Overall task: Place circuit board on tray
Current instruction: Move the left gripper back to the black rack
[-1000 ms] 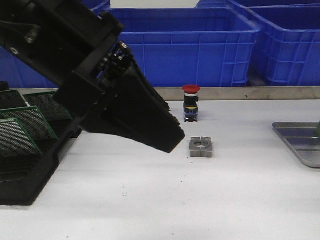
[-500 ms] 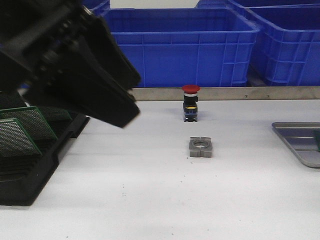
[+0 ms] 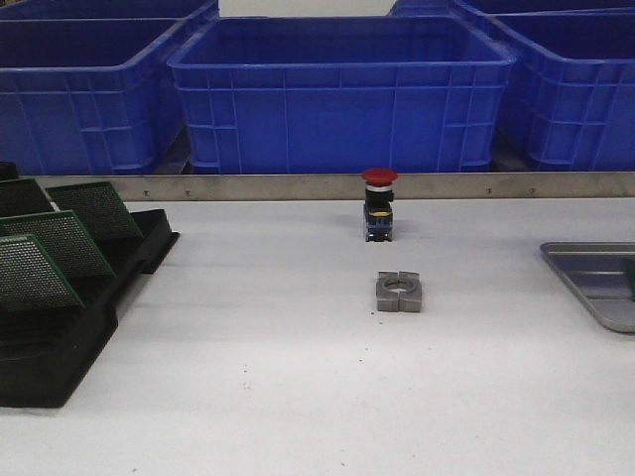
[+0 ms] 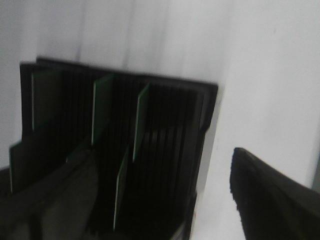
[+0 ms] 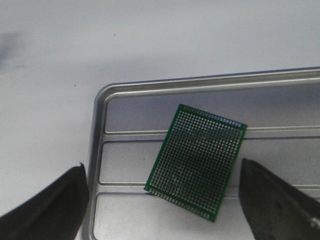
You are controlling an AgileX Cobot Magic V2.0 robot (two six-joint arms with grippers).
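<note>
Since a second earlier the left arm, which had filled the upper left of the front view, had swung clear of it, leaving the rack (image 3: 60, 297) and its upright boards in plain sight. The left gripper (image 4: 165, 200) hung above that rack, its jaws spread wide and holding nothing, with several green boards standing on edge in the slots below. Over on the right, the right gripper (image 5: 162, 200) hovered above the tray (image 5: 150, 90), jaws wide apart and empty, and one board (image 5: 196, 161) lay flat inside the tray, skewed across the ribs and close to the corner. The front view caught only the tray's near end at the right edge, well apart from the metal block (image 3: 399, 293) and the red-capped button (image 3: 379, 203) at mid-table. By the look of it, one board was already placed and the left arm was lining up over the rack for another. To do that well, the jaws should come straight down astride a single board, the fingers clear of its neighbours, and close on its upper edge without twisting. The lift ought to run straight up along the slot so the board did not bind or tip the rack
</note>
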